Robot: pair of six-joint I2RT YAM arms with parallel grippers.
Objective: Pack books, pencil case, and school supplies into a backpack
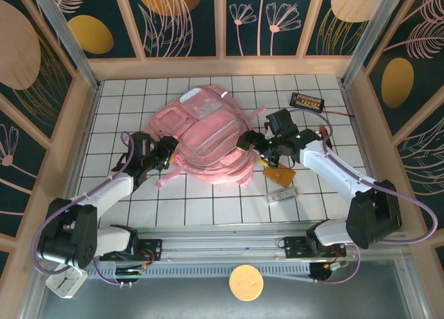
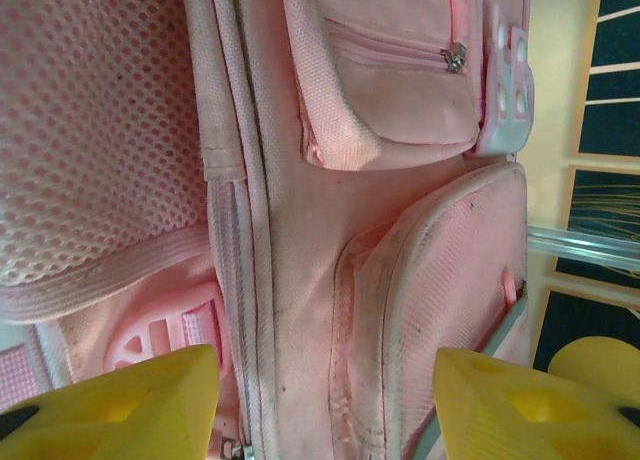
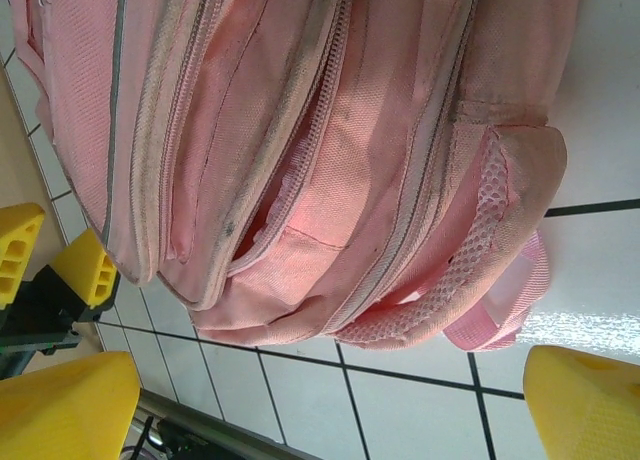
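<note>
Top external: backpack [image 1: 205, 142] apart from walls [image 1: 229, 68]

I find nothing here that I can read with certainty. The black gadget [image 1: 307, 100] at the far right of the table has a row of small orange shapes, but in the top view they are too small to make out. The whitish block [image 1: 281, 194] on the near tiles carries dark markings, illegible.
</note>
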